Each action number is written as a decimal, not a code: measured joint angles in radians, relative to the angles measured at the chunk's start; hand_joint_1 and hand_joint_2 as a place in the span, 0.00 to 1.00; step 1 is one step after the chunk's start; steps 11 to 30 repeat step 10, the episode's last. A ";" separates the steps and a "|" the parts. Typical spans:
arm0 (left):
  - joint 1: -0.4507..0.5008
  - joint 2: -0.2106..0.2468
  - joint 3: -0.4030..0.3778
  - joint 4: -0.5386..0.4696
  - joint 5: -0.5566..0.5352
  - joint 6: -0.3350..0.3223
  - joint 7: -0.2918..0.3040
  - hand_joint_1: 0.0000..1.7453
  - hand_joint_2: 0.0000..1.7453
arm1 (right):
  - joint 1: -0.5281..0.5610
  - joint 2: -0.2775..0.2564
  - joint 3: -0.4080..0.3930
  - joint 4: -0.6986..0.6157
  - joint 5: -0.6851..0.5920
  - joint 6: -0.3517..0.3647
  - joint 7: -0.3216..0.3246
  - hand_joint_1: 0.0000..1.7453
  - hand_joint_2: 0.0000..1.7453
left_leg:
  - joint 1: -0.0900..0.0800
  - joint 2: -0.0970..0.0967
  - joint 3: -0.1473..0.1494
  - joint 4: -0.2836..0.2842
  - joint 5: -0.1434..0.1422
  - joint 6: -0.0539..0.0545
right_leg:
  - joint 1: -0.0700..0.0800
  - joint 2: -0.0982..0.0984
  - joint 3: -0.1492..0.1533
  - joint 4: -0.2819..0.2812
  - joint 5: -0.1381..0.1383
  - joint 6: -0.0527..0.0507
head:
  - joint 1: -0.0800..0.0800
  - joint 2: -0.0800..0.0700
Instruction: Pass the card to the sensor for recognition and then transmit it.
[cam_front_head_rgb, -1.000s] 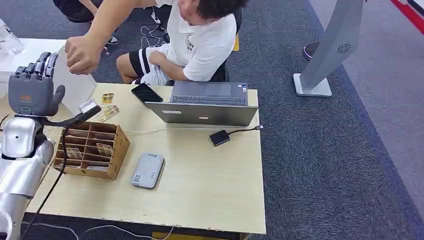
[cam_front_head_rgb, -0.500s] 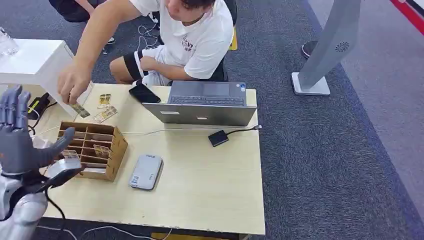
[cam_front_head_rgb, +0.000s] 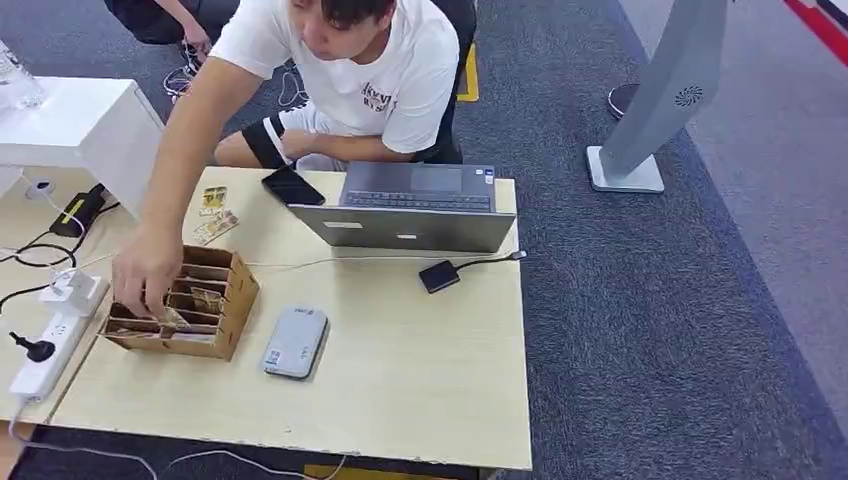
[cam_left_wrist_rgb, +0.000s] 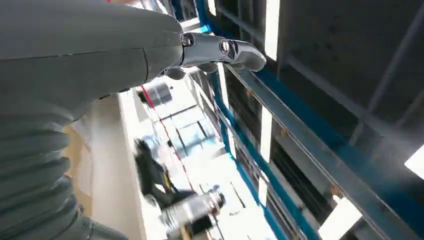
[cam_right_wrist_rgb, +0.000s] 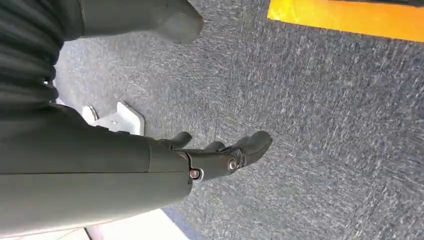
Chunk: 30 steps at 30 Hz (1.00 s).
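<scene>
**Cards go back to the organizer while both robot hands hold nothing**

Cards (cam_front_head_rgb: 207, 298) stand in the slots of one wooden organizer (cam_front_head_rgb: 228, 305) at the left part of the table (cam_front_head_rgb: 420, 380), probably so that they stay sorted and easy to pick. A person's hand (cam_front_head_rgb: 146, 275) reaches down into the front slots and touches a card there; whether it is putting in or taking out, I cannot tell. Loose cards (cam_front_head_rgb: 213, 212) lie in a small group behind the organizer, near one black phone (cam_front_head_rgb: 293, 186); I count about three or four, but they are too small to be sure.

One grey card reader (cam_front_head_rgb: 296, 341), which I judge to be the sensor, lies flat just beside the organizer, within easy reach for a card. One open laptop (cam_front_head_rgb: 415, 205) faces the person, and one small black adapter (cam_front_head_rgb: 439, 275) lies near it, its short cable ending in a loose plug. One white power strip (cam_front_head_rgb: 45, 355) lies at the left edge of the table.

The left hand (cam_left_wrist_rgb: 220, 50) has its fingers stretched out with nothing in them, and it points up toward the ceiling. The right hand (cam_right_wrist_rgb: 220, 157) hangs above the carpet, fingers loose and apart, also with nothing in them. No card is in a robot hand, so I judge the passing is not in progress.
</scene>
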 joint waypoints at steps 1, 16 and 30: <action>-0.020 -0.014 0.052 0.032 0.008 0.028 0.028 0.00 1.00 | -0.001 0.001 -0.002 0.000 0.000 -0.002 -0.006 0.00 1.00 | 0.000 -0.001 0.000 0.000 0.000 0.000 | 0.000 -0.001 0.001 0.000 0.000 0.000 | 0.000 0.000; -0.096 -0.082 0.307 0.628 0.336 0.413 0.152 0.00 1.00 | 0.003 0.006 -0.015 0.000 0.013 -0.009 0.011 0.00 1.00 | -0.001 -0.001 0.001 0.000 0.000 0.000 | -0.001 -0.002 0.002 0.000 -0.001 0.001 | -0.003 0.000; -0.096 -0.082 0.307 0.628 0.336 0.413 0.152 0.00 1.00 | 0.003 0.006 -0.015 0.000 0.013 -0.009 0.011 0.00 1.00 | -0.001 -0.001 0.001 0.000 0.000 0.000 | -0.001 -0.002 0.002 0.000 -0.001 0.001 | -0.003 0.000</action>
